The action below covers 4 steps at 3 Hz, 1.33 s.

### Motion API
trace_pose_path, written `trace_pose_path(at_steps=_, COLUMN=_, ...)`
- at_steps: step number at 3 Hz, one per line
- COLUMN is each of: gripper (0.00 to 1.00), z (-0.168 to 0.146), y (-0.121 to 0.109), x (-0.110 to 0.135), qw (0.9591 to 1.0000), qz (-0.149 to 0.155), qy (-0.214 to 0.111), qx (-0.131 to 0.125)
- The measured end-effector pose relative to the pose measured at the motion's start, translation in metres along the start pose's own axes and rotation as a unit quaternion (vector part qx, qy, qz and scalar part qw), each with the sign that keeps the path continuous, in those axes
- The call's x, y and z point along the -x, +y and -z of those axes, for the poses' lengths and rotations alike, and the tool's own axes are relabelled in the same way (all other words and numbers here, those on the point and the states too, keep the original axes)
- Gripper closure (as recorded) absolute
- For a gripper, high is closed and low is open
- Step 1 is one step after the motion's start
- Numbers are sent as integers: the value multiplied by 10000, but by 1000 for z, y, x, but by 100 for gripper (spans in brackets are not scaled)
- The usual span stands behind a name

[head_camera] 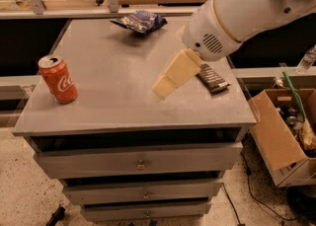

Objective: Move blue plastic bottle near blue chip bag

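No blue bottle shows in the camera view. A red-orange Coca-Cola can with a silver top stands upright near the left edge of the grey cabinet top. The dark-blue chip bag lies at the back of the top, near the middle. My gripper, cream-coloured on a white arm, hangs over the middle of the top, pointing down and left. It is well right of the can and in front of the bag, and it holds nothing.
A black bar-shaped packet lies at the right side of the top, partly under my arm. An open cardboard box with clutter stands on the floor to the right. Drawers face front below the top.
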State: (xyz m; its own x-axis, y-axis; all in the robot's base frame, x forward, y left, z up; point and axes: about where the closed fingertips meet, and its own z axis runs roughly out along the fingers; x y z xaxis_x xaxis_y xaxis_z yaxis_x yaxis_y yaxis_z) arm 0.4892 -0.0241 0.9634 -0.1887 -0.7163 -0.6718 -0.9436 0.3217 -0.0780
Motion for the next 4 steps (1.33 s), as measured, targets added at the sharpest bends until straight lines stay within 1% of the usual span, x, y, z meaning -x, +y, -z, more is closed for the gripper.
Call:
trace_pose_path(at_steps=2, gripper=0, z=-50, y=26, x=56, qw=9992, qz=354, qy=177, qx=-58)
trace_pose_path(at_steps=3, gripper=0, z=-76, y=24, x=79, qw=9991, qz=336, qy=240, qx=-66)
trace_pose_path(at_steps=4, gripper=0, z=-100, y=18, x=97, qw=9994, qz=280, qy=144, qx=174)
